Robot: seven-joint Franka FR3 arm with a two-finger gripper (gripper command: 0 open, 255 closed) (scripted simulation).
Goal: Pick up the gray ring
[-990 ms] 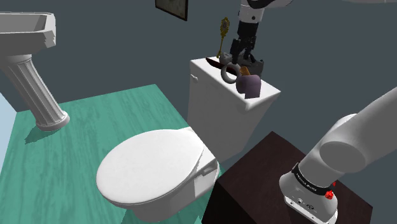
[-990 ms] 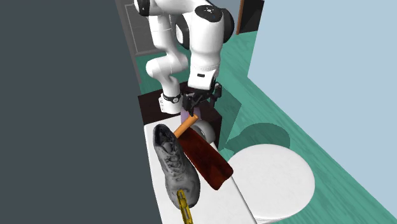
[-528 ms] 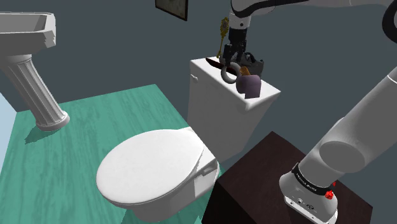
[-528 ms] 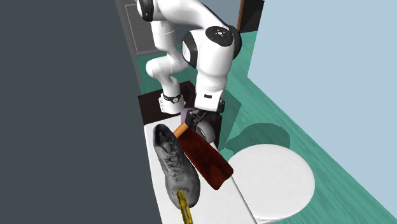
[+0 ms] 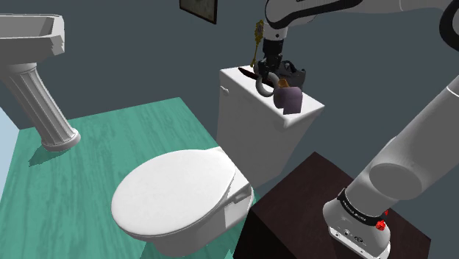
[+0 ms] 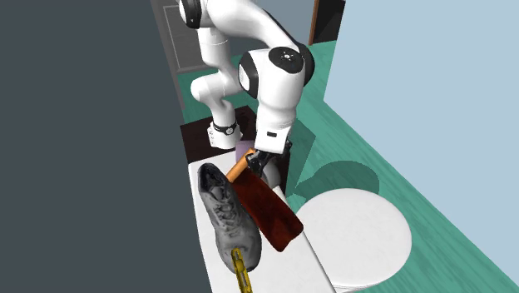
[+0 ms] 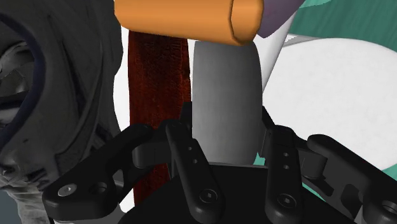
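Observation:
The gray ring (image 5: 260,86) stands on edge on the white toilet tank lid (image 5: 234,76), near the lid's front edge. My black gripper (image 5: 268,72) has come straight down over it. In the wrist view the ring's band (image 7: 226,102) sits between the two fingers, and both touch its sides. In the second exterior view the gripper (image 6: 259,160) is at the ring (image 6: 269,173), just past the orange handle (image 6: 239,166). The ring still rests on the lid.
A dark red brush with an orange handle (image 7: 184,19) lies beside the ring, a gray shoe (image 6: 226,212) behind it, a purple object (image 5: 290,98) close by and a gold item (image 5: 258,33) at the wall. Below are the toilet's closed lid (image 5: 176,191), a pedestal sink (image 5: 37,88) and my dark stand (image 5: 316,199).
The gripper has come down from above the tank lid onto the ring, and its fingers now hold the band. The ring has stayed where it was.

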